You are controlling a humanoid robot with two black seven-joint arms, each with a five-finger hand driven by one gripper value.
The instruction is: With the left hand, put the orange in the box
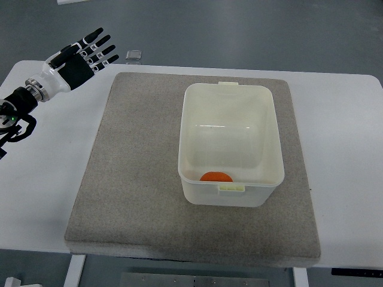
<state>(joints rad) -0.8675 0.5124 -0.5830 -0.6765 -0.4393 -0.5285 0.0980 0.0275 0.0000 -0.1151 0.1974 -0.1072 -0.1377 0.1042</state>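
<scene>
The box (230, 143) stands on the grey mat (143, 179) on the table (347, 155). The orange (216, 176) lies inside it against the near wall, its lower part hidden by the rim. The left hand (84, 57) hovers at the far-left corner, fingers spread, holding nothing.

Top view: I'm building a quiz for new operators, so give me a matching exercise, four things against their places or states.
Things:
1. Round orange fruit
2. White translucent plastic box
3. Black-and-white left hand
4. Small grey square object

Places or states:
A. On the grey felt mat
B. Inside the box, against its near wall
C. Just beyond the far edge of the white table
D. Fingers spread, empty, above the table's far left corner

Pairs: 1-B, 2-A, 3-D, 4-C
</scene>
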